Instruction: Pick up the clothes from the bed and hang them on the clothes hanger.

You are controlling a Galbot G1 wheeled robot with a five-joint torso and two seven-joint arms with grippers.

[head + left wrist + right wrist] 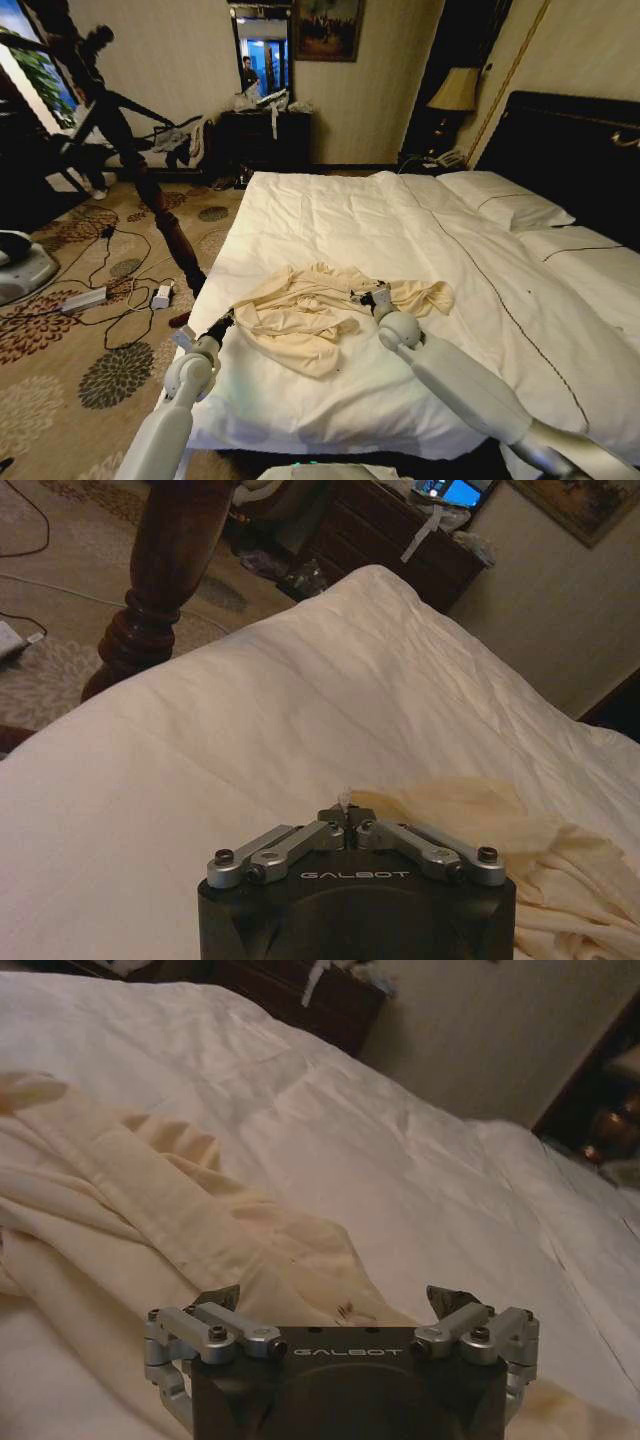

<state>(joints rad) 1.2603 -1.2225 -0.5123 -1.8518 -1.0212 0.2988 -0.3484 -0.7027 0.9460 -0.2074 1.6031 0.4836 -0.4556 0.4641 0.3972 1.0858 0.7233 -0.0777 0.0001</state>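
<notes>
The clothes [300,315], a wrinkled cream shirt, lie crumpled on the near left part of the bed [330,210] with its white duvet. My left gripper [222,325] is at the shirt's left sleeve end, close to the bed's edge. In the left wrist view this gripper [345,823] is shut, with a small tip of pale fabric pinched at the edge of the shirt [520,850]. My right gripper [368,296] moves above the shirt's right side. In the right wrist view it [335,1300] is open, with shirt fabric [150,1220] lying between its fingers. The clothes hanger is the dark wooden stand beside the bed's left edge.
The dark wooden stand [150,190] leans beside the bed's left edge. Cables and a power strip [85,298] lie on the patterned carpet. Pillows [505,200] and the black headboard [570,150] are at the far right. A dark dresser [265,135] stands at the back wall.
</notes>
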